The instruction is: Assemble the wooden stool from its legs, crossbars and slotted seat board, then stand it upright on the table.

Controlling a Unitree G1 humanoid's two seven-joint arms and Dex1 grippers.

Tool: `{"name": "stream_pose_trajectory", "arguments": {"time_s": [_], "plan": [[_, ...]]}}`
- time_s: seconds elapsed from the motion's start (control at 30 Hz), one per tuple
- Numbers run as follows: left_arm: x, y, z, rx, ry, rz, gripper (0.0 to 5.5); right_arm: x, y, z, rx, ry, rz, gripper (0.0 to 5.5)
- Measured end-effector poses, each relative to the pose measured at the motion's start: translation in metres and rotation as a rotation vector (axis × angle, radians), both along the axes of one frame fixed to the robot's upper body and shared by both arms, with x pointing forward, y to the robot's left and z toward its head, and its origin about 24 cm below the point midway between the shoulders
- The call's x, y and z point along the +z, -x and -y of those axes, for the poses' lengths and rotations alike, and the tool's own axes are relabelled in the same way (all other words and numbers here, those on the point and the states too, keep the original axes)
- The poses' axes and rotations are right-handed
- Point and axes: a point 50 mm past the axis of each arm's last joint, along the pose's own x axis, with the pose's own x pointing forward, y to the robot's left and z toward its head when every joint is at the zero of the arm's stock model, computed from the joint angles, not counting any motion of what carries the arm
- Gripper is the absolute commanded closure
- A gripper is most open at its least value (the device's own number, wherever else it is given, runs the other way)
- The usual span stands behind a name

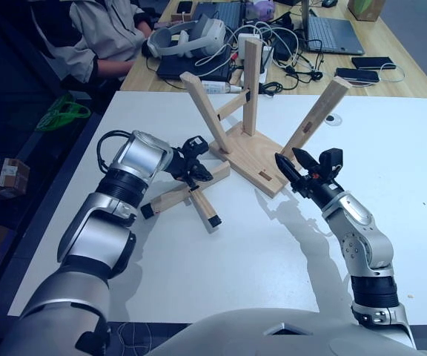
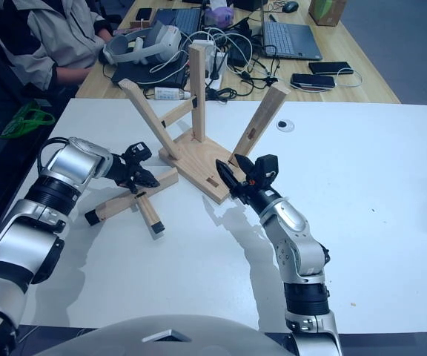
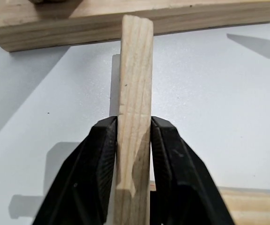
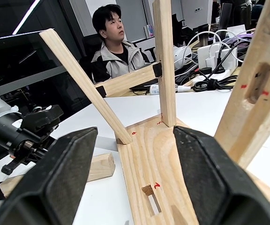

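The slotted seat board (image 1: 252, 157) lies flat on the white table (image 1: 391, 170). Three legs stick up from it: a tilted one (image 1: 204, 110), an upright one (image 1: 252, 85) and a leaning one (image 1: 317, 115). A crossbar (image 1: 232, 106) joins the first two. To the left, a leg with a crossbar joined to it lies in a T shape. My left gripper (image 1: 199, 173) is shut on this leg, its fingers (image 3: 102, 145) pressed on both sides. My right gripper (image 1: 293, 163) stands open just before the board's near corner, facing an empty slot (image 4: 149, 192), touching nothing.
A wooden desk (image 1: 414, 74) behind the table carries laptops, a headset (image 1: 187, 37), cables and phones. A person sits at the back left. The table's left edge (image 1: 73, 208) runs near my left arm. Bare white surface spreads in front and to the right.
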Motion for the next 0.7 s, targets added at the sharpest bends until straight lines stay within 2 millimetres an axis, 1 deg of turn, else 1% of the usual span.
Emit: {"name": "stream_pose_trajectory", "arguments": {"time_s": [0.07,0.13,0.17,0.23,0.3,0.37,0.4,0.47,0.53,0.6,0.67,0.7], "plan": [[0.003,0.004,-0.001,0.008,0.032,0.007,4.49,0.000,0.000,0.000,0.001,-0.001,0.001,2.50],[0.015,0.010,-0.004,0.020,0.097,0.030,4.49,-0.001,0.000,0.001,-0.002,0.002,-0.002,2.50],[0.027,0.013,-0.009,0.034,0.135,0.059,4.49,0.000,-0.001,0.002,-0.008,0.003,-0.001,2.50],[0.044,0.019,-0.014,0.056,0.189,0.101,4.50,0.000,-0.001,0.004,-0.012,0.004,-0.001,2.50],[0.071,0.024,-0.017,0.062,0.265,0.172,4.50,0.001,-0.002,0.007,-0.020,0.003,0.000,2.50],[0.095,0.030,-0.017,0.051,0.335,0.255,4.50,0.007,-0.008,0.010,-0.022,0.001,0.013,2.50],[0.101,0.032,-0.014,0.036,0.354,0.273,4.50,0.010,-0.010,0.010,-0.020,-0.010,0.019,2.50],[0.109,0.038,-0.009,-0.006,0.384,0.305,4.50,0.018,-0.015,0.007,-0.003,-0.046,0.027,2.50],[0.108,0.044,-0.004,-0.033,0.395,0.314,4.51,0.027,-0.021,0.002,0.008,-0.098,0.026,2.50],[0.106,0.047,0.002,-0.039,0.408,0.323,4.51,0.039,-0.028,-0.009,0.038,-0.137,0.030,2.50],[0.104,0.047,0.007,-0.038,0.414,0.336,4.51,0.050,-0.031,-0.020,0.082,-0.147,0.044,2.50],[0.104,0.048,0.009,-0.040,0.418,0.339,4.51,0.052,-0.032,-0.023,0.093,-0.151,0.047,2.50]]}}
